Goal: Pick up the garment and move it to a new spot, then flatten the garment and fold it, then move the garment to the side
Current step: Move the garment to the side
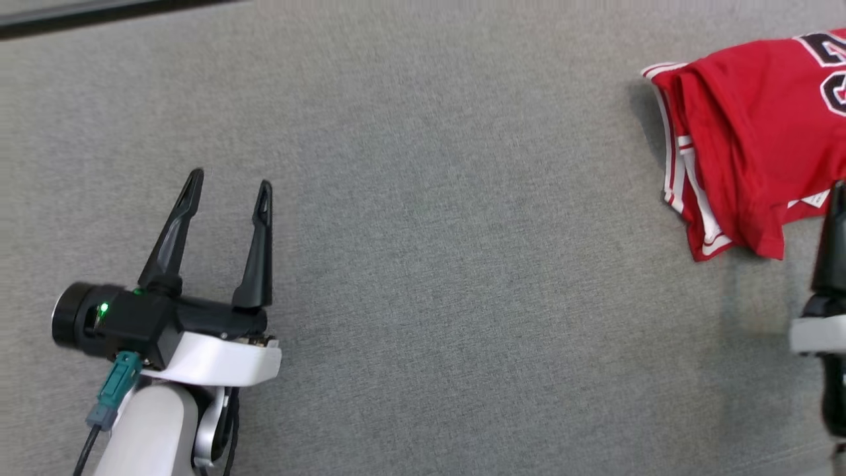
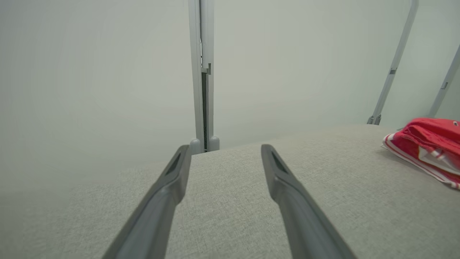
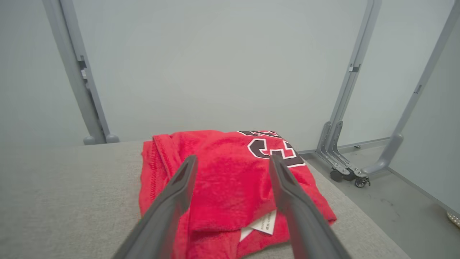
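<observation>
Right wrist view: right pincer (image 3: 233, 160) spread wide, pinching nothing, poised over the folded red jersey (image 3: 222, 194) at the grey tabletop's (image 3: 54, 201) two o'clock corner. It looks soft, light and floppy, so grab a white-striped hem. Left pincer (image 1: 230, 180) is spread too, at eight o'clock.

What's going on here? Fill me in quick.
A two-armed robot is tidying a red jersey on the grey table. The jersey lies folded at the table's right side. The right gripper hangs at its near edge, jaws open, gripping nothing. The left gripper hovers over bare table well to the left, jaws open too.
</observation>
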Available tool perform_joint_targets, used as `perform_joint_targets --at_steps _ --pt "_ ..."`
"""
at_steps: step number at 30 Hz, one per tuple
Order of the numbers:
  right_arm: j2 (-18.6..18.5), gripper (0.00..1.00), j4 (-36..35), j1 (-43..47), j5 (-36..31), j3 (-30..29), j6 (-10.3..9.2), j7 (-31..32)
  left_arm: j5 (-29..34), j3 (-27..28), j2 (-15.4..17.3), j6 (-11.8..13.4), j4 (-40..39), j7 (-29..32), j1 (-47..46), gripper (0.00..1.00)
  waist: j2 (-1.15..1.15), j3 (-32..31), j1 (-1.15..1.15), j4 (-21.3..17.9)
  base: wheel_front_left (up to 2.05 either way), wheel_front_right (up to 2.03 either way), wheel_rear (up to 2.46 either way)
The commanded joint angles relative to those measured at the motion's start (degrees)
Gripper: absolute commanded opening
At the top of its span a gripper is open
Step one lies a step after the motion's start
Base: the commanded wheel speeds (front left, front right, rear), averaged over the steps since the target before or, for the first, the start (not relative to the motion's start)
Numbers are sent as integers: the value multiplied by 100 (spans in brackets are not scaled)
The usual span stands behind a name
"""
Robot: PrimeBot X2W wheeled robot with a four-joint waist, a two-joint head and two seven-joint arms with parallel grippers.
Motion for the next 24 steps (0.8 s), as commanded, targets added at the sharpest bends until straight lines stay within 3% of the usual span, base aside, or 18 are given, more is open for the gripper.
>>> perform_joint_targets --at_steps 1,5,14,24 --pt "128 100 -278 203 -130 120 -11 -3 -68 73 -10 68 17 -33 165 100 0 -315 0 155 0 0 0" --pt "436 100 -785 578 -265 345 -12 259 -176 193 -66 198 91 -69 457 100 0 -613 0 378 0 0 0" --pt "706 100 -1615 1073 -503 723 -12 842 -320 411 -137 346 183 -138 970 100 0 -1086 0 880 0 0 0" --pt "758 100 -1915 1724 -565 795 -12 1202 -305 384 -158 246 467 -152 1444 100 0 -1810 0 1173 0 0 0"
